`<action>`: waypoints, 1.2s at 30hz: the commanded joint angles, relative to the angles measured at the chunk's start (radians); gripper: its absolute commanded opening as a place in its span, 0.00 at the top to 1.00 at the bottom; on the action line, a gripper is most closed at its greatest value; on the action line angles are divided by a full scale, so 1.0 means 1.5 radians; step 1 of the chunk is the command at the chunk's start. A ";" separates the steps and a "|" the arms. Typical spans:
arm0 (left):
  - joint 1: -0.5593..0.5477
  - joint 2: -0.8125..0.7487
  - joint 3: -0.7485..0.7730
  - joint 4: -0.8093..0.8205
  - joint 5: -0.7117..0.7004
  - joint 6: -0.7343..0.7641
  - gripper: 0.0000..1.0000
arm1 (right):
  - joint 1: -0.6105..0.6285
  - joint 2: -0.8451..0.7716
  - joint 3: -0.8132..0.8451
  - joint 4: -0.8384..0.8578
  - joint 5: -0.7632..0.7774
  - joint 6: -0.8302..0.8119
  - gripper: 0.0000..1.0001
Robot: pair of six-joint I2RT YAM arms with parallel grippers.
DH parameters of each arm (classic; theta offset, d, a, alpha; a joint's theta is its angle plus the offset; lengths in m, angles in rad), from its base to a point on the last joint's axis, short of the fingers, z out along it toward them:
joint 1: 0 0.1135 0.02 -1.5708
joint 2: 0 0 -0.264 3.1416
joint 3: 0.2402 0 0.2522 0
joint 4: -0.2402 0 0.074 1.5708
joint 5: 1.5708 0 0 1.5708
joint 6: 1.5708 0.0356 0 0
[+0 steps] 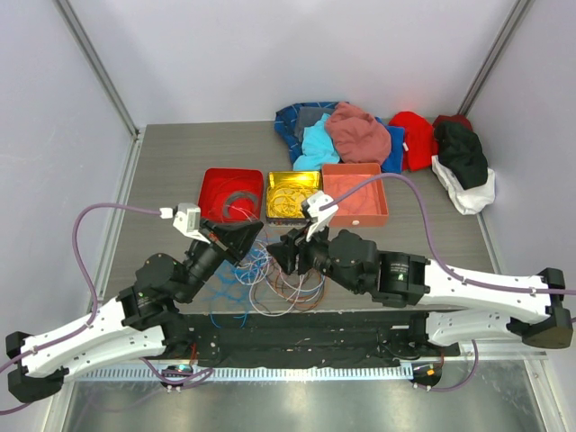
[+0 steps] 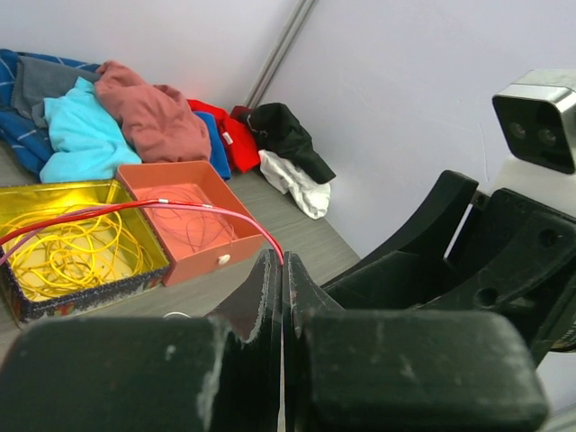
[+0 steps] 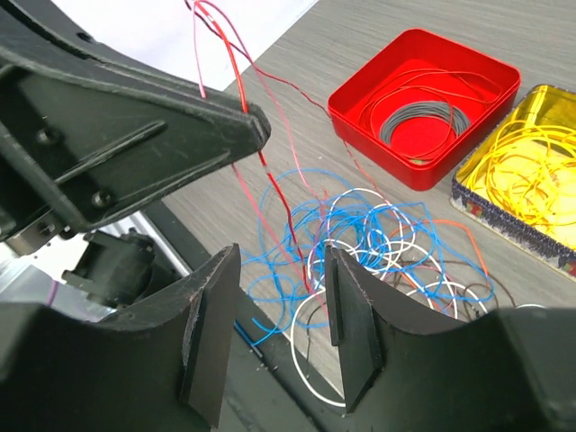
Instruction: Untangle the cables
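Progress: partway, by my read. On the table, a row of three trays holds sorted wire. The red tray has a grey coil, the yellow tray has yellow loops, and the orange tray has thin pink-red wire.

What's left is the cables: one loose knot of blue, white, orange and brown loops. It lies on the table just in front of the trays, between the two arms.

The left gripper is pressed together, pinching a red strand held above the knot. One end of the strand runs out over the near edge of the red tray; the other drops into the knot.

The right gripper is half spread, high over the knot, gripping nothing. The red strand passes between its fingers, but I can't tell from this angle whether they touch it.
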 commanded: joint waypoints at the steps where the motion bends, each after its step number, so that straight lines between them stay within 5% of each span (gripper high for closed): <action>1: -0.001 0.002 0.022 0.011 0.016 -0.010 1.00 | -0.003 0.015 0.008 0.064 0.025 -0.026 0.50; 8: -0.001 0.003 0.021 0.013 0.028 -0.022 1.00 | -0.020 0.052 0.018 0.080 0.044 -0.039 0.56; 14: -0.001 -0.009 0.021 0.004 0.027 -0.026 1.00 | -0.043 0.057 0.011 0.101 0.026 -0.030 0.93; 16: -0.001 -0.017 0.024 -0.011 0.013 -0.025 1.00 | -0.044 0.043 0.005 0.099 0.028 -0.027 0.99; 22: -0.001 -0.058 0.026 -0.070 -0.061 -0.021 0.70 | -0.043 -0.041 0.001 0.047 0.054 -0.025 0.99; 26: -0.001 -0.094 0.018 -0.088 -0.093 -0.010 0.79 | -0.042 -0.081 0.052 -0.002 0.077 -0.048 0.99; 27: -0.001 -0.100 0.013 -0.090 -0.095 -0.008 0.93 | -0.044 -0.086 0.063 -0.009 0.077 -0.054 0.99; 29: -0.001 -0.108 0.012 -0.097 -0.099 -0.006 1.00 | -0.043 -0.093 0.097 -0.025 0.077 -0.070 0.99; 36: -0.001 -0.120 0.006 -0.147 -0.115 -0.024 0.97 | -0.043 -0.080 0.250 -0.070 0.139 -0.177 0.99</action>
